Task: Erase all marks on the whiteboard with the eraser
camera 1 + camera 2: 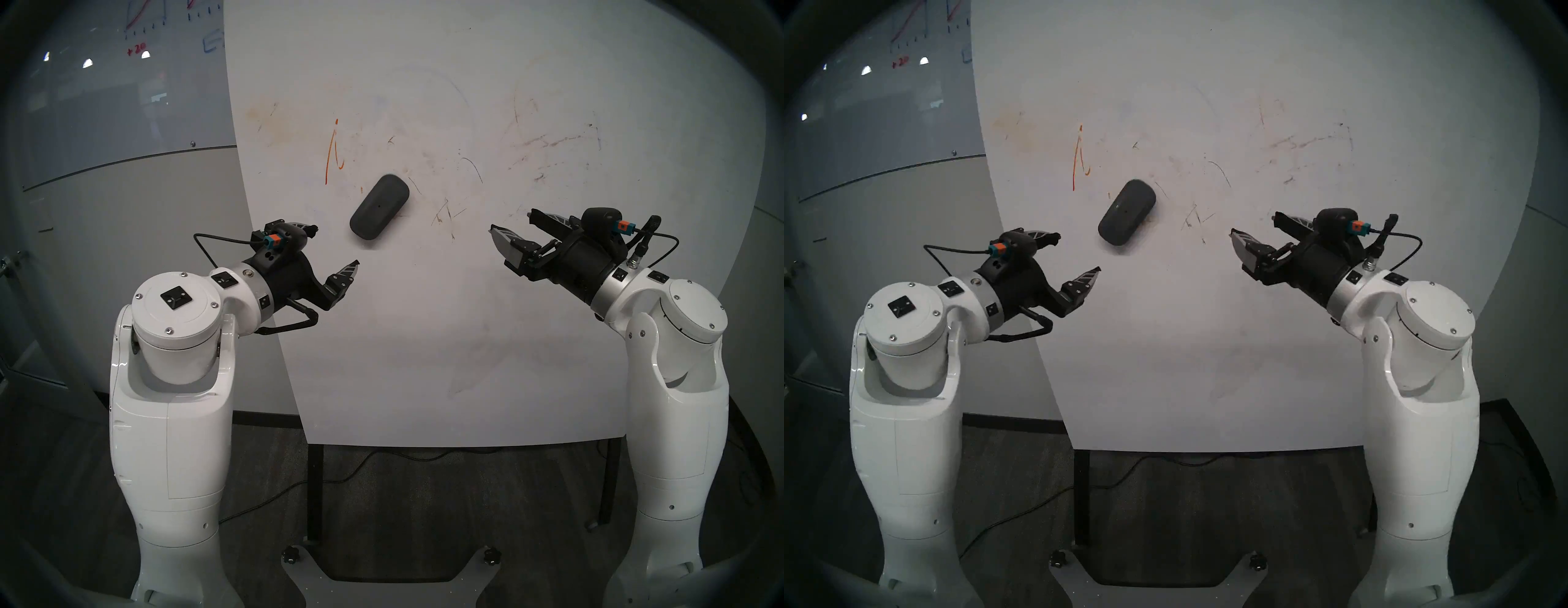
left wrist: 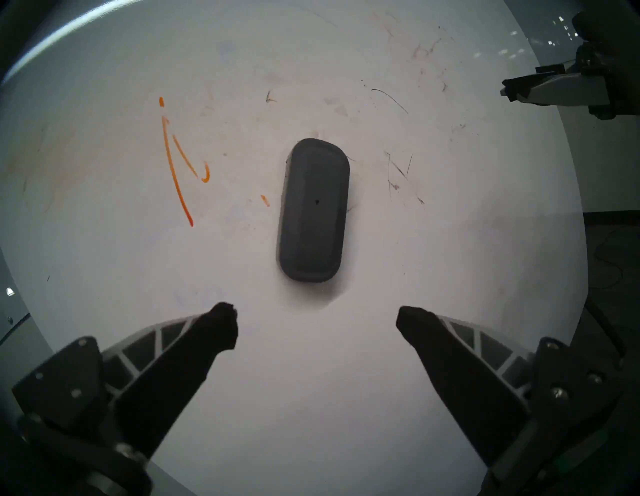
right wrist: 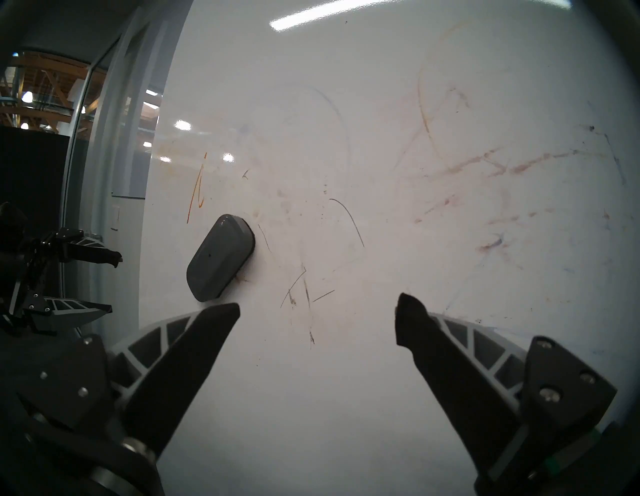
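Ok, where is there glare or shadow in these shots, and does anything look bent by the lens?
Right wrist view: a ceiling-light streak glares on the whiteboard. Left wrist view: a soft shadow sits under the eraser. Head views: the whiteboard's left edge bows, and a dark rim frames everything.

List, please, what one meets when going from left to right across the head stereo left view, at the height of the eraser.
glass board → left gripper → orange marks → eraser → dark scratchy strokes → right gripper, all from the marks onward against the whiteboard.
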Motion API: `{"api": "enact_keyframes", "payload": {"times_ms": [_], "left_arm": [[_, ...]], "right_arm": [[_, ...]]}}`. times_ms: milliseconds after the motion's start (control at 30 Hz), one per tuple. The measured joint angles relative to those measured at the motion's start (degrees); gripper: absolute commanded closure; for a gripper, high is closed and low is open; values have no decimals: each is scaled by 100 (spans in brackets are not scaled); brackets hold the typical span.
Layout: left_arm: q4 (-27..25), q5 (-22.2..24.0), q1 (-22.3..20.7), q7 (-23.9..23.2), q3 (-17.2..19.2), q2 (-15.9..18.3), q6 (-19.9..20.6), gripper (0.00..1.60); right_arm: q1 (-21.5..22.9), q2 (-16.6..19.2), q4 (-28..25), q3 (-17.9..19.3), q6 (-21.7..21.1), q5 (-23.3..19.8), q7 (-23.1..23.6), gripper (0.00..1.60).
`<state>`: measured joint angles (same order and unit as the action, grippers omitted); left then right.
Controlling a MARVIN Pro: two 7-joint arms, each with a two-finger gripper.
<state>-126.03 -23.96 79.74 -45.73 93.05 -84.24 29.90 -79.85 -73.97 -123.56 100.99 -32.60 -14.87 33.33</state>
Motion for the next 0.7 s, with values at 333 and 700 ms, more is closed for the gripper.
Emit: {"api": "enact_keyframes", "payload": {"times_ms": [333,700], "left_arm": [[141,-443,-240,389,-408,-94,-4,0],[304,-797,-390,689,-722,-228,146,0]], "right_arm": [[-1,-5,0,1,3,5,1,0],[-1,-9,0,1,6,11,1,0]]}}
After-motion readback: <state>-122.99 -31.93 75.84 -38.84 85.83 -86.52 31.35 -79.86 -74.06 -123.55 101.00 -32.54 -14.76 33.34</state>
